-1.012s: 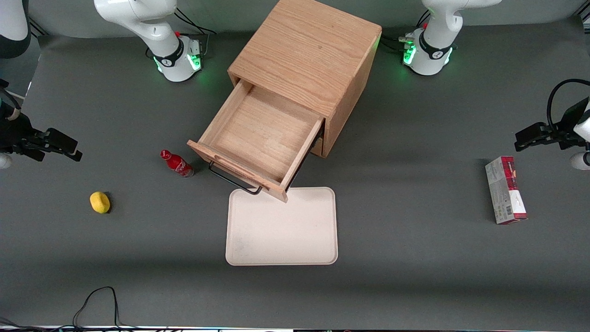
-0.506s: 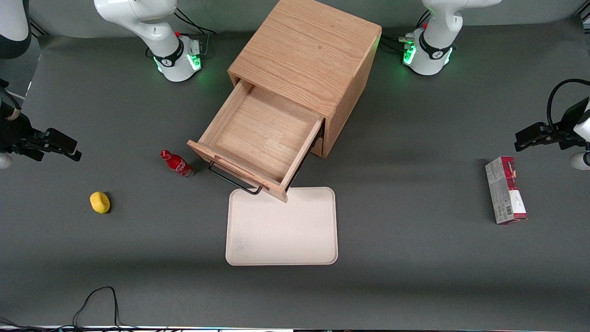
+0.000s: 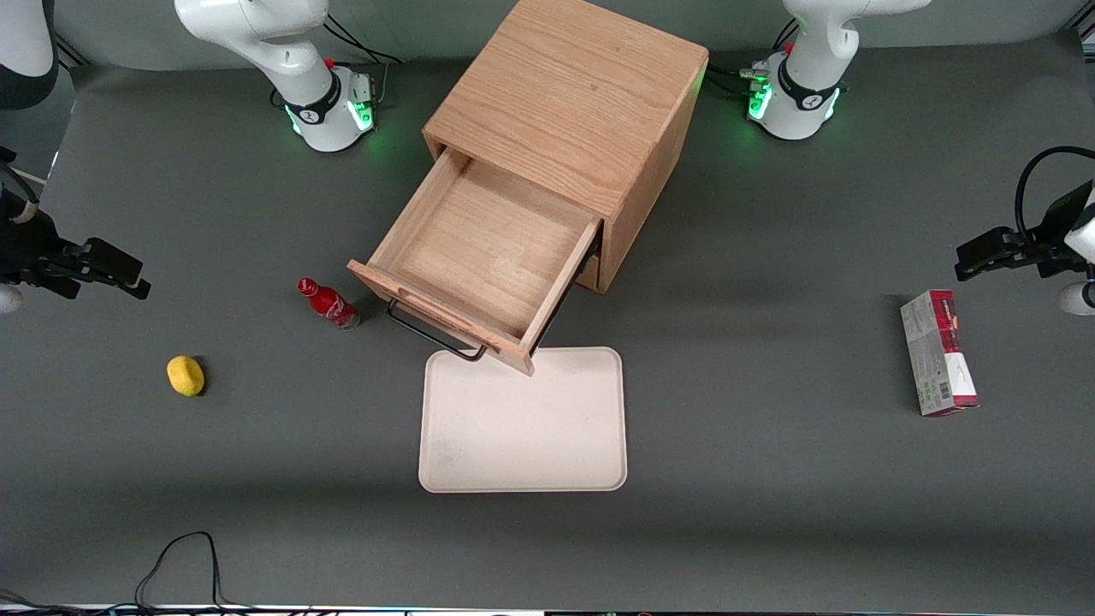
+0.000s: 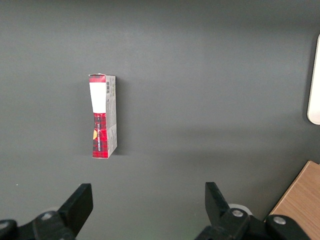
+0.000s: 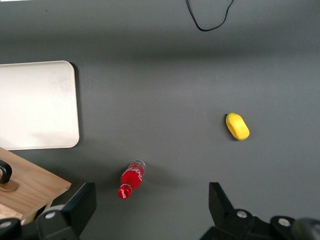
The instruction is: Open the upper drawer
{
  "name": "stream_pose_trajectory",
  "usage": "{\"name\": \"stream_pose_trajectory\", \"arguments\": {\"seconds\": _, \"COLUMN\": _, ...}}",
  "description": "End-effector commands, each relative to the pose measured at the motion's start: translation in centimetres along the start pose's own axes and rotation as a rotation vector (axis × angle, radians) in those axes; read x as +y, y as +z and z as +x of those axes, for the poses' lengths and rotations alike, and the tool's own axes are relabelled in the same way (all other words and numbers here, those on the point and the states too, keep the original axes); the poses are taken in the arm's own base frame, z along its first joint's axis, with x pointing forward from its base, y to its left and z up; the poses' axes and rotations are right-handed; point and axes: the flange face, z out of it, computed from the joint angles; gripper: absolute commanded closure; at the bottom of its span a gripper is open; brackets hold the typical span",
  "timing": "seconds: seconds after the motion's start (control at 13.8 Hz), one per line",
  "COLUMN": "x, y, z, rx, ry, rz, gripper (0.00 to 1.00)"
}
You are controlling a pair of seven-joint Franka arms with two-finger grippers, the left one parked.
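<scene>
The upper drawer (image 3: 479, 261) stands pulled well out of the oak cabinet (image 3: 569, 103), just above the centre of the front frame, its bare wooden floor showing and nothing inside. By the look of it the task is as good as done.

It reads as rigid solid wood — stiff, fairly heavy, running on side rails, so it should travel only straight along them. The place to take hold is the thin black bar handle (image 3: 435, 335) on the front panel, at its middle, so a pull does not twist the drawer. The bar is slim and smooth; a grip around it could slip sideways.

The gripper (image 3: 115, 272) hangs at the left edge of the front frame, well apart from the drawer, its two fingers spread wide with nothing between them — the right wrist view shows only the mat and the red bottle far below the gap.

The surface is a dark grey matte mat (image 3: 770, 479). A cream tray (image 3: 523, 428) lies under the drawer's front corner; a small red bottle (image 3: 328, 304) lies beside the handle, a yellow lemon-like object (image 3: 185, 376) lower left, a red and white carton (image 3: 938, 352) at the right.
</scene>
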Motion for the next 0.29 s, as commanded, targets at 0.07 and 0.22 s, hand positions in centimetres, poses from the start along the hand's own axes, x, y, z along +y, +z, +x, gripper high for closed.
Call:
{"name": "stream_pose_trajectory", "arguments": {"seconds": 0.07, "x": 0.39, "y": -0.31, "z": -0.5, "rx": -0.025, "ry": 0.003, "rz": -0.013, "gripper": 0.0}}
{"name": "stream_pose_trajectory", "arguments": {"seconds": 0.22, "x": 0.4, "y": -0.36, "z": -0.59, "rx": -0.028, "ry": -0.018, "rz": -0.013, "gripper": 0.0}}
